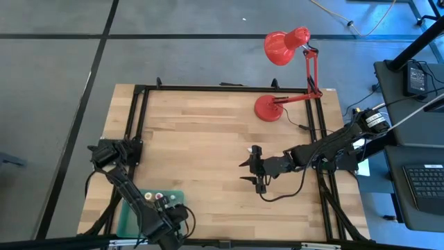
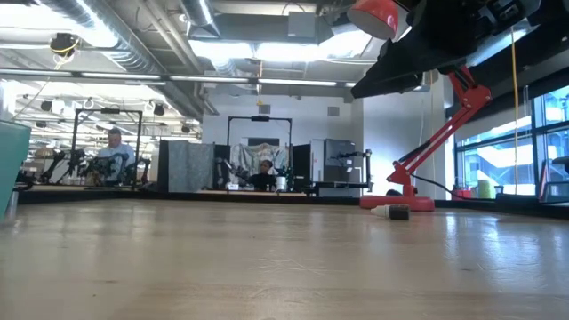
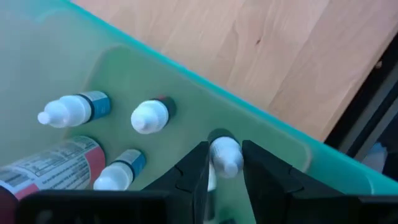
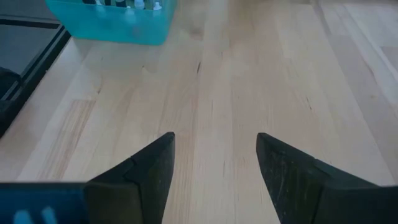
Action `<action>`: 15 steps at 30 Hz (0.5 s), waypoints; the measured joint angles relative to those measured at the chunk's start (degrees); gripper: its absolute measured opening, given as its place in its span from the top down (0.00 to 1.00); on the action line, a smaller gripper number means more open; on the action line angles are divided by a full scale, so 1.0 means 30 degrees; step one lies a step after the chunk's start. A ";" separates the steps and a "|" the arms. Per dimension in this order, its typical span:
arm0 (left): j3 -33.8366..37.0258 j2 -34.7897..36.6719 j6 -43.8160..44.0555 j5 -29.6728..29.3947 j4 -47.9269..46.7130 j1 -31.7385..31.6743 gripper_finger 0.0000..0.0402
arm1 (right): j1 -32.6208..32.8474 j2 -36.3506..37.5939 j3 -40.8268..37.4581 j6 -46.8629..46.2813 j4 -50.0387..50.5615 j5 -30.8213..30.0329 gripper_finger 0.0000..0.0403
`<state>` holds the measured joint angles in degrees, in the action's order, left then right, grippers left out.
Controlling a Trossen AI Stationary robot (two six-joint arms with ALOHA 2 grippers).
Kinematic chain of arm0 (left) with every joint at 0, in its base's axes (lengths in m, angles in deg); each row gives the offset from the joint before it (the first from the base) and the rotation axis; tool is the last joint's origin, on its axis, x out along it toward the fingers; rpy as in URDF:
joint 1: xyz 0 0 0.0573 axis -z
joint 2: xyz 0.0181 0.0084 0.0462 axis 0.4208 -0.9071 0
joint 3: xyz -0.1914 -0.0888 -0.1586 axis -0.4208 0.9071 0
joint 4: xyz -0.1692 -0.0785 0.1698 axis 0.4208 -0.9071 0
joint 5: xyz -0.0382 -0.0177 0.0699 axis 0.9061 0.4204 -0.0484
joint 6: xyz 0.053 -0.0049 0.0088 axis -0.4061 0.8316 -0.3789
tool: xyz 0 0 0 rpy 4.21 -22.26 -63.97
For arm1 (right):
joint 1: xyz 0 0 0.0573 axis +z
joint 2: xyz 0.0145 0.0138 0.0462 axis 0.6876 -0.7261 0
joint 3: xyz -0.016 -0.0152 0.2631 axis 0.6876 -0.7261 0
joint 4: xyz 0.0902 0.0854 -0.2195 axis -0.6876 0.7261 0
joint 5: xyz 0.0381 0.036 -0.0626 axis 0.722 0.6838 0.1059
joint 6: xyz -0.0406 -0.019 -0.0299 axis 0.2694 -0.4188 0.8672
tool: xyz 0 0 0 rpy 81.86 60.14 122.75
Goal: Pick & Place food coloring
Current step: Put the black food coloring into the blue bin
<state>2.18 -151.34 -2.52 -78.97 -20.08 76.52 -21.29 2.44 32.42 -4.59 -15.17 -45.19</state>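
Five food coloring bottles (image 3: pixel 149 116) in green tray (image 3: pixel 261 121), left gripper (image 3: pixel 224 165) pinching one, right gripper (image 4: pixel 214 158) spread.

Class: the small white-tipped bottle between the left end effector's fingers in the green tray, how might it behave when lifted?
The bottle looks tiny, so probably light. Its smooth rounded body may slip or roll if the left end effector grips loosely. Neighbouring bottles stand close, so a nudge could tip them.

Flat translucent green tray (image 1: pixel 133 210): near left corner of the light wooden table (image 1: pixel 208 139). Tiny white-tipped food coloring bottles (image 3: pixel 149 116): inside tray. Red desk lamp (image 1: pixel 269 107): far right. Left gripper (image 3: pixel 224 171): over tray. Right gripper (image 1: pixel 250 171): centre-right, well apart from tray.
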 joint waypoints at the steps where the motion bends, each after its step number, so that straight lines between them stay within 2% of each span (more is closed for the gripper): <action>1: 0.0000 0.0000 0.0000 -0.0029 0.0005 -0.0012 0.77 | 0.0000 0.0000 0.0000 0.0000 -0.0007 0.0000 0.44; 15: 0.0000 0.0007 -0.0313 0.0005 -0.0010 -0.0043 0.75 | 0.0000 0.0000 0.0000 0.0007 -0.0007 0.0000 0.44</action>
<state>2.18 -151.31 -3.46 -78.95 -20.11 76.39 -21.29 2.44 32.42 -4.57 -15.19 -45.19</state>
